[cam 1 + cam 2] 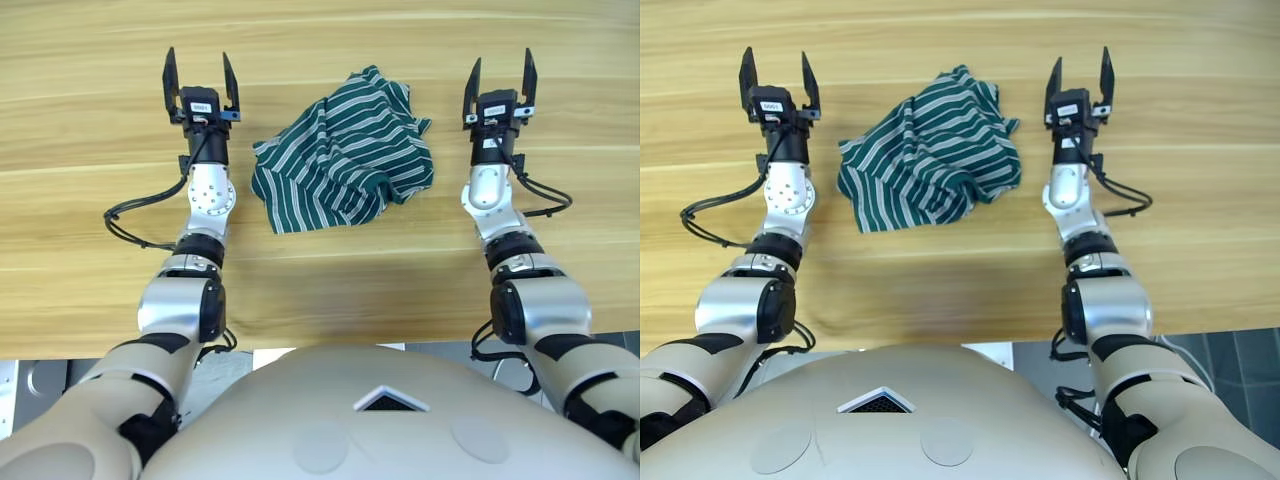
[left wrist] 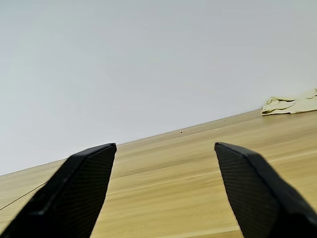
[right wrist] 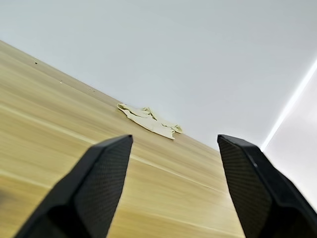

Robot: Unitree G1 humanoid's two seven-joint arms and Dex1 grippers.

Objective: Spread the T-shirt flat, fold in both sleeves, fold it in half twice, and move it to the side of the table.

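A dark green T-shirt (image 1: 343, 152) with white stripes lies crumpled in a heap on the wooden table (image 1: 90, 130), between my two arms. My left gripper (image 1: 201, 72) stands open over the bare table to the left of the heap, apart from it. On the other side my right gripper (image 1: 500, 72) is open too, just right of the shirt's upper edge and clear of the cloth. Both wrist views look past the black fingertips (image 2: 84, 188) (image 3: 94, 188) across the tabletop toward a pale wall.
A small cream-coloured cloth (image 3: 148, 120) lies at the far edge of the table, also the cream cloth (image 2: 290, 104) in the left wrist view. Bare wood stretches to both sides of the shirt and in front of it.
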